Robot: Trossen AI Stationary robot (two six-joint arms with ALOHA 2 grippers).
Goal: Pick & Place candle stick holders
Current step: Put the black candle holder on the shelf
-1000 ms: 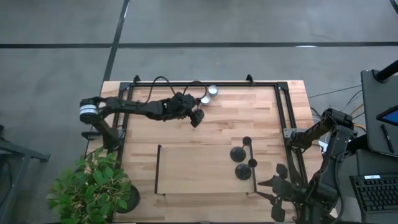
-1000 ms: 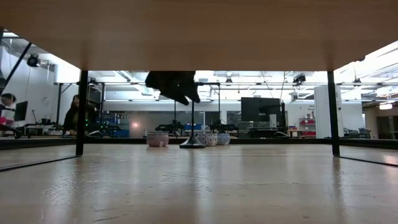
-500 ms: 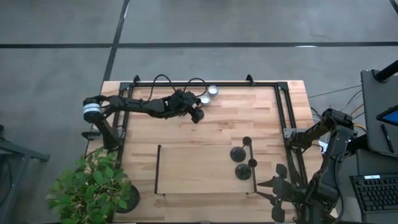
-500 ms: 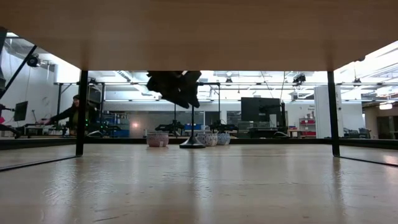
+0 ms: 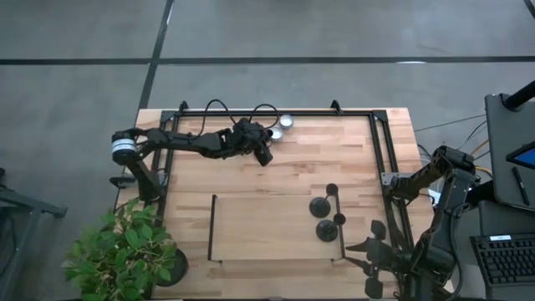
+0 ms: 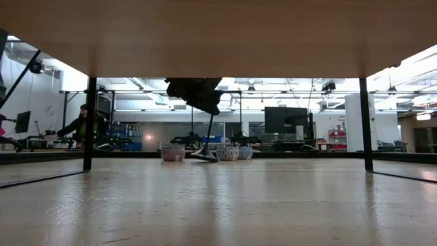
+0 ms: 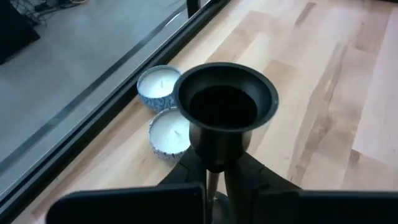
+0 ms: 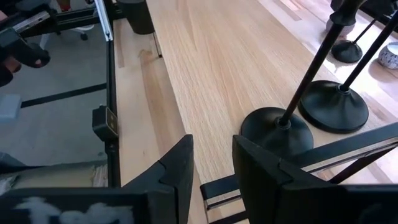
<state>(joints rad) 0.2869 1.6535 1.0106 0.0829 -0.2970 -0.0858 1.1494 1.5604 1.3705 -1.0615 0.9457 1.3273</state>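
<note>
My left gripper (image 5: 264,154) is at the table's far middle, shut on one black candle stick holder (image 6: 207,137). Its top cup (image 7: 225,99) shows at the middle of the left wrist view. Its round base (image 6: 203,156) is tipped, and whether the low edge touches the table does not show. Two more holders (image 5: 321,206) (image 5: 327,231) stand upright on their bases at the right of the table. My right gripper (image 8: 211,168) waits open at the near right corner (image 5: 374,238), short of those two bases (image 8: 277,130). My left gripper pinches the holder's thin stem (image 7: 213,182) between its two fingers, just under the top cup. The fingers (image 6: 205,102) come from above, slanting down, and lie across the stem. The holder leans below them with its base tipped.
Two white tealights in round cups (image 5: 287,122) (image 5: 275,134) sit just beyond the left gripper by the far rail. A black frame (image 5: 380,150) borders the table, and a thin black outline (image 5: 213,226) marks a rectangle at the near middle. A potted plant (image 5: 125,247) stands at the near left.
My left gripper has shut on the holder's stem and shifted slightly toward the far edge. The holder, upright with its base flat on the table before, now leans with its base tipped up on one side.
</note>
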